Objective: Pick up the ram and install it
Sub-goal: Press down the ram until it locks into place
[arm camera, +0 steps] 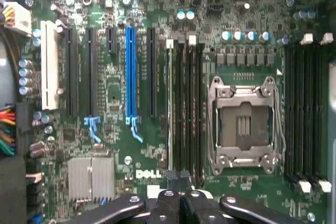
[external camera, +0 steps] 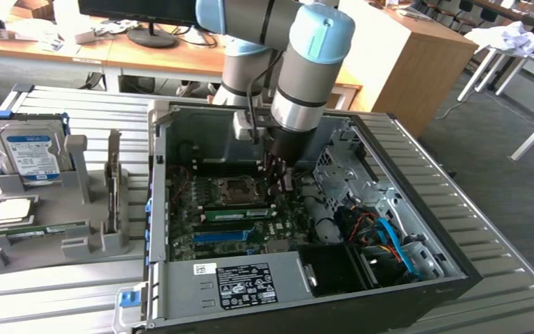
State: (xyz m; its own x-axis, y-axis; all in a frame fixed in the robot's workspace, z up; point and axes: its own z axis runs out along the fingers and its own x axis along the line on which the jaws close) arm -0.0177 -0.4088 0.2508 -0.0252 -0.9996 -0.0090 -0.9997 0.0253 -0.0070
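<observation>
A ram stick [external camera: 237, 213], long and green, stands on edge in a motherboard slot just in front of the empty processor socket [external camera: 233, 189]. In the wrist view it shows as a thin pale edge [arm camera: 169, 103] in the first of the black memory slots [arm camera: 186, 108]. My gripper [external camera: 279, 174] hangs inside the open computer case, low over the board beside the socket. Its dark fingers [arm camera: 167, 203] are shut together, with nothing visible between them, and the tips [arm camera: 177, 177] sit by one end of the slots. A second green stick with a pale label [external camera: 35, 230] lies in the grey holder.
The grey holder [external camera: 53, 247] at the exterior view's left carries a blue-labelled hard drive [external camera: 30, 154] and a square silver processor [external camera: 12, 209]. The case walls [external camera: 160, 209], a drive cage [external camera: 341, 167] and coloured cables [external camera: 383, 236] crowd the board.
</observation>
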